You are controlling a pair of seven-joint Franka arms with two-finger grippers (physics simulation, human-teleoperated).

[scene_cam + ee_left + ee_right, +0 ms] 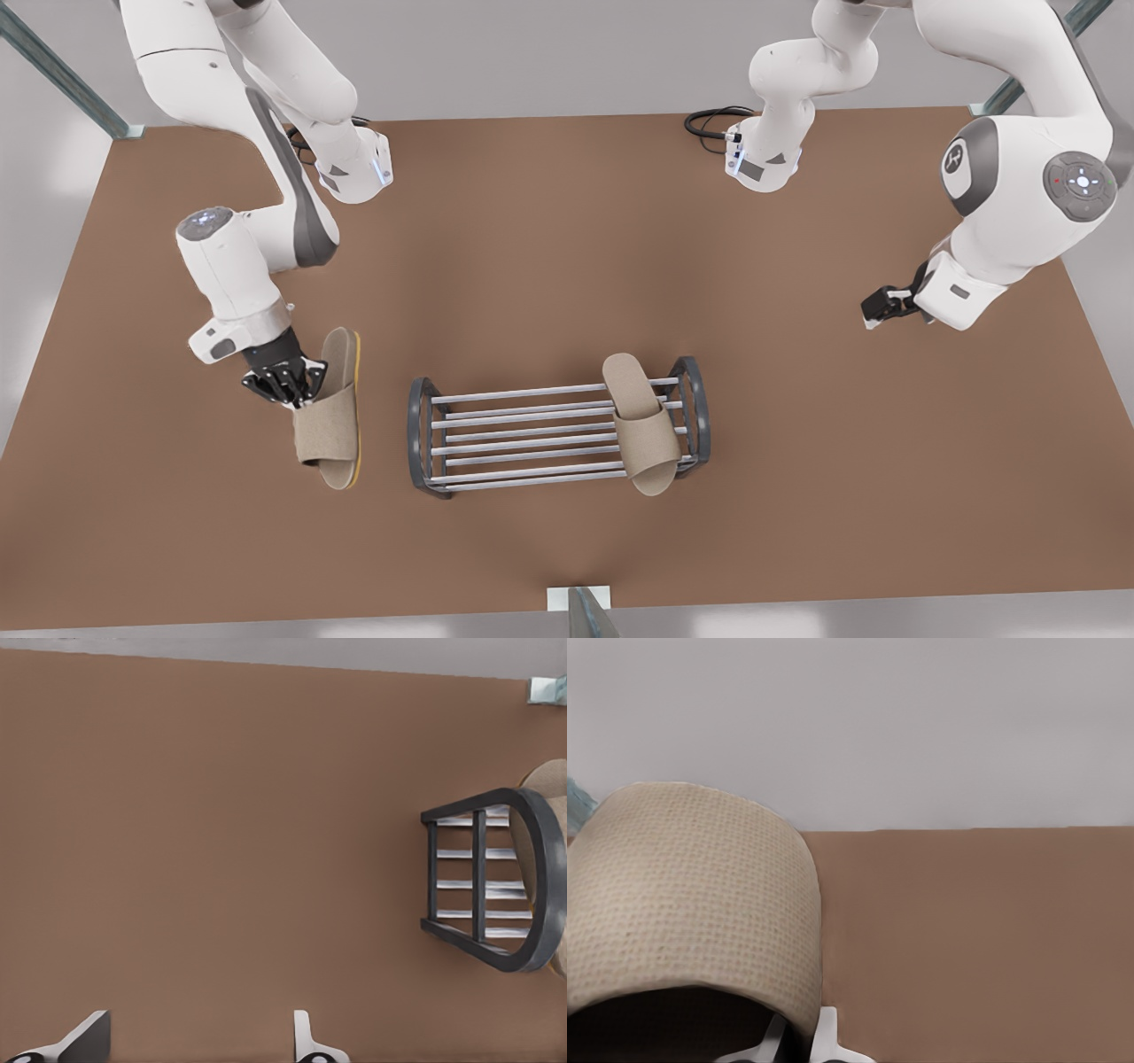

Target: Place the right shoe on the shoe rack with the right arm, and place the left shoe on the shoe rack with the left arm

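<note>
Near the front view's left, the right gripper (297,390) has its fingers (824,1036) pinched on the band of the right shoe (330,416), which is tilted onto its side edge beside the shoe rack (425,439). On the rack's silver bars, at the end toward the front view's right, the left shoe (640,421) lies flat across them. Farther off, above the brown bench (549,266) at the front view's right, the left gripper (873,312) waits with its fingers (84,1036) spread wide, gripping nothing.
</note>
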